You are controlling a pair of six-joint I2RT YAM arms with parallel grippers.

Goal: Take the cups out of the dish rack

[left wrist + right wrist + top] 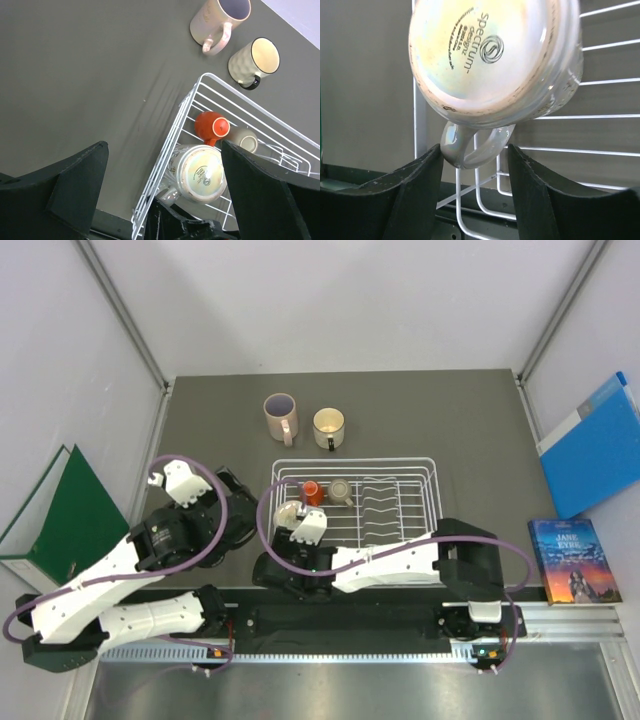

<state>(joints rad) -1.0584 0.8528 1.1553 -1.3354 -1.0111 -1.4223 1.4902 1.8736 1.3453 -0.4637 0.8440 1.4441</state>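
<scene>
right gripper (476,150): closing on handle (454,150) of speckled mug (495,55), upturned in dish rack (432,490) near-left corner | left gripper (164,145): spread wide, empty, beside rack | risk: pivoted on thin hold, snagged wire, knocked red-orange cup (211,125) if lifted fast

speckled mug (495,60) cropped at top, dish rack (168,147) running off frame

dish rack (167,147), speckled mug (200,172) upturned inside

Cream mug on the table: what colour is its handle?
Black. The cream mug shows best in the left wrist view.
</scene>
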